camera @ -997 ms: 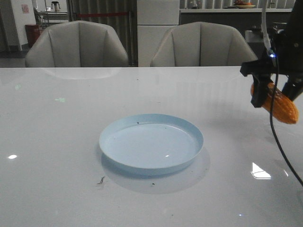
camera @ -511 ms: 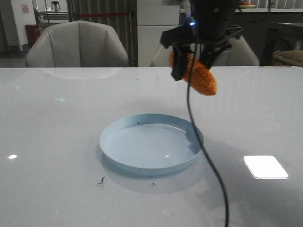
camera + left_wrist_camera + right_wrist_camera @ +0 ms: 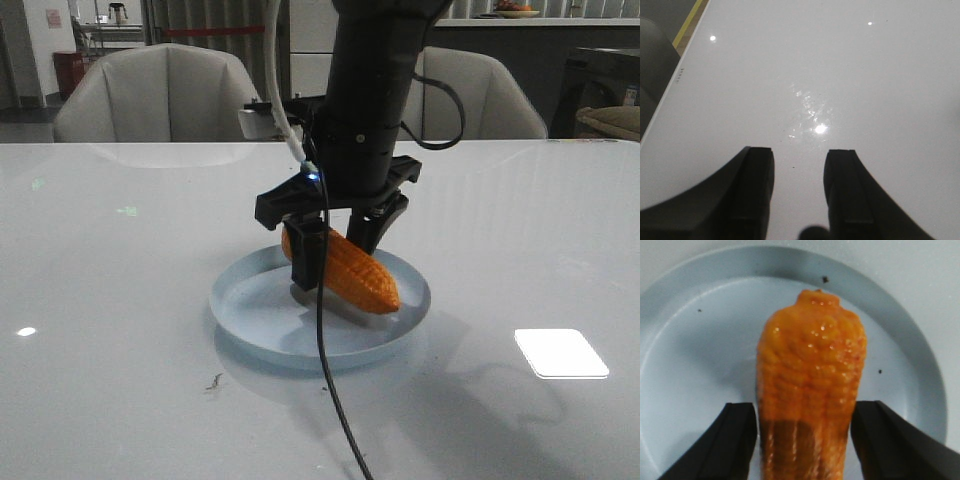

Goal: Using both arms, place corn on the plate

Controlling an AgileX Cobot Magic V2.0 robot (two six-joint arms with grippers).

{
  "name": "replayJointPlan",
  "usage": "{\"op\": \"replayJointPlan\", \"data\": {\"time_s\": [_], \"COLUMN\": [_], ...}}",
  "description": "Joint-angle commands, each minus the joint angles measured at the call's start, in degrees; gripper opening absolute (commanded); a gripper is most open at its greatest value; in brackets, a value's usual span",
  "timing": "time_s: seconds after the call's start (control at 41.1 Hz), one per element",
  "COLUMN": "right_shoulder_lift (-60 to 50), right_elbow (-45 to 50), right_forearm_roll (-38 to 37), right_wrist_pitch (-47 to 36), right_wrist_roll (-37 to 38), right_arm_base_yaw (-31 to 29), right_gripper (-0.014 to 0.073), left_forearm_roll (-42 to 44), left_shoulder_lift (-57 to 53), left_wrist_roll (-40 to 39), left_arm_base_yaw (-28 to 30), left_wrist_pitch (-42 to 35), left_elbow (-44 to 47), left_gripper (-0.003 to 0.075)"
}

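The orange corn is tilted inside the pale blue plate, pointed end low and toward the front right. My right gripper is opening around its thick end, the black arm rising above it. In the right wrist view the corn runs out from between the fingers over the plate, which has a few dark specks. My left gripper is open and empty over bare white table; it does not show in the front view.
A black cable hangs from the right arm down across the plate's front to the table's near edge. Two beige chairs stand behind the table. A bright reflection lies on the table right of the plate.
My right arm has carried the corn from the right side of the table, leftward and down, into the plate. The plate has not moved.
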Motion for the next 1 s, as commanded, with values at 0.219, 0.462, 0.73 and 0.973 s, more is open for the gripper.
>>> {"op": "replayJointPlan", "data": {"time_s": [0.219, 0.462, 0.73, 0.973], "right_shoulder_lift": [-2.60, -7.24, -22.47, -38.61], "right_elbow": [-5.43, -19.30, -22.02, -12.62], "right_forearm_roll": [-1.10, -1.45, -1.40, -1.40], "right_wrist_pitch": [4.27, 11.74, 14.63, 13.99], "right_wrist_roll": [-0.40, 3.29, 4.29, 4.29], "right_arm_base_yaw": [-0.10, -3.83, -15.92, -29.47], "right_gripper": [0.0615, 0.0615, 0.0615, 0.0615], "left_forearm_roll": [0.88, 0.88, 0.88, 0.88], "left_shoulder_lift": [-0.51, -0.51, -0.51, -0.51], "left_wrist_roll": [-0.26, -0.26, -0.26, -0.26], "left_arm_base_yaw": [0.14, 0.14, 0.14, 0.14], "left_wrist_pitch": [-3.88, -3.88, -3.88, -3.88], "left_elbow": [-1.57, -1.57, -1.57, -1.57], "left_gripper": [0.0328, 0.0328, 0.0328, 0.0328]}}
